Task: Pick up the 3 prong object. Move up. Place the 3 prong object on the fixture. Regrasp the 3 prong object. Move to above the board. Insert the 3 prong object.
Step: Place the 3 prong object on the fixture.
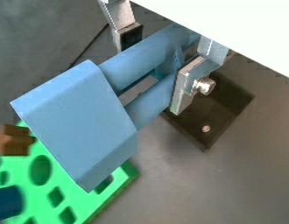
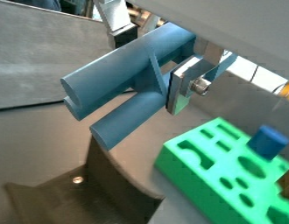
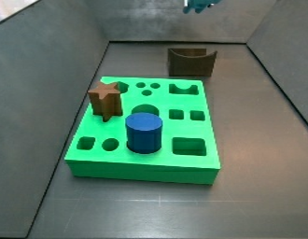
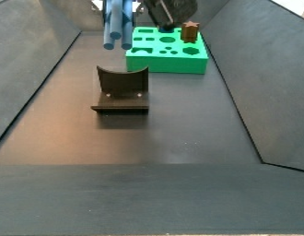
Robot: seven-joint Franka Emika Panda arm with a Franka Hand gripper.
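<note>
The gripper is seen in both wrist views, closed on the 3 prong object. A flat silver finger is pressed against one side of the blue piece, and the other finger is seen on its far side. The piece fills the gap between them, so the fingers are open only as wide as the piece. In a wrist view the prongs are seen sticking out side by side, away from the fingers.

The 3 prong object is held up in the air, well above the floor. In a side view it is seen hanging with its prongs pointing down, at the top of the picture, up above and behind the fixture. In a side view only a tiny blue bit is seen at the very top edge.

The fixture is standing on the dark floor with its curved notch facing up. Nothing is resting in the notch. The board is lying flat on the floor, just beside the fixture. Many holes are cut into its green top. A dark blue cylinder is standing in one hole near the middle of the board. A brown star-shaped peg is standing in a hole at the board's left side. Grey walls are seen around the floor.
</note>
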